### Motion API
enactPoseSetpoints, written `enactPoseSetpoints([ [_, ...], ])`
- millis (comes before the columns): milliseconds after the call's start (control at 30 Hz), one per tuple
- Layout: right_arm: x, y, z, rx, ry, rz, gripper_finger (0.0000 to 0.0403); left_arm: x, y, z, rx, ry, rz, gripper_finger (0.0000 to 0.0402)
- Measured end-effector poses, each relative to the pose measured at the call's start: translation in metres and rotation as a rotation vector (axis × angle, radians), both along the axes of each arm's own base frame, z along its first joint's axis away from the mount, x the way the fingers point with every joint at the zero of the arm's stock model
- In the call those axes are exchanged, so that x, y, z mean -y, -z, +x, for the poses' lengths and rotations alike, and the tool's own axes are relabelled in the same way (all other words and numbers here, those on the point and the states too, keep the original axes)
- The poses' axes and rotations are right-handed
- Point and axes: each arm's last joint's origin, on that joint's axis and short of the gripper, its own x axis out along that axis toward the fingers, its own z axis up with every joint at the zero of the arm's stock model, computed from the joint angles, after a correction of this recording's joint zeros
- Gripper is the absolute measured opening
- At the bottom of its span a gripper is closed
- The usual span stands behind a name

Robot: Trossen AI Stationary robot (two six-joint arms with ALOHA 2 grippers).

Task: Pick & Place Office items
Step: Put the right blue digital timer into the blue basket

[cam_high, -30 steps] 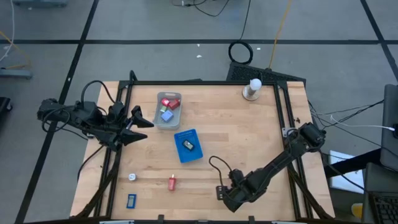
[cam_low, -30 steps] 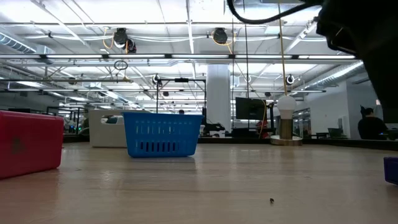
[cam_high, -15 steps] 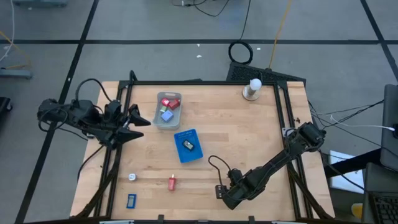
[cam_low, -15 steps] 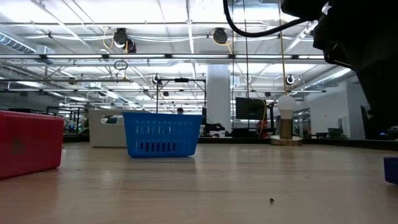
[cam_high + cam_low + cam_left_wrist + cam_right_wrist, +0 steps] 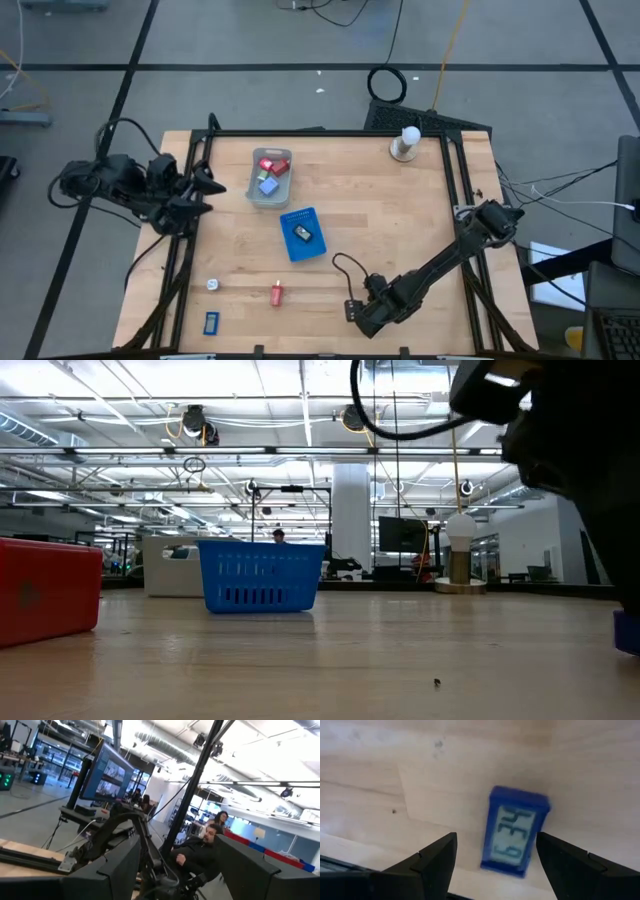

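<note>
Right gripper (image 5: 492, 865) is low over the table's near edge, fingers spread wide either side of a dark blue digital clock (image 5: 516, 831) lying flat, not touching it. Left gripper (image 5: 200, 190) hovers at the table's left edge, fingers apart, holding nothing.

Tray (image 5: 268, 190) behind basket (image 5: 303, 235); light bulb on a stand far right corner.
</note>
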Motion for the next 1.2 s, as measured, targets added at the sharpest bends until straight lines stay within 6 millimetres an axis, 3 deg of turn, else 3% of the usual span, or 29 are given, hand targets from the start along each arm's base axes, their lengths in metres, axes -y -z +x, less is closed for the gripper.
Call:
enactPoseSetpoints([
  [233,-0.007,0.018,0.006,-0.025,-0.009,0.051,0.0267,-0.001,-0.001,-0.004,0.013,0.0,-0.004,0.0255],
  [800,-0.004,0.023,0.0,-0.118,-0.016,0.036,0.0267,-0.001,-0.001,-0.004,0.013,0.0,-0.003,0.0255],
  [1200,-0.001,0.025,-0.005,-0.178,-0.031,0.02,0.0244,-0.001,-0.001,-0.004,0.015,-0.002,0.006,0.0255],
])
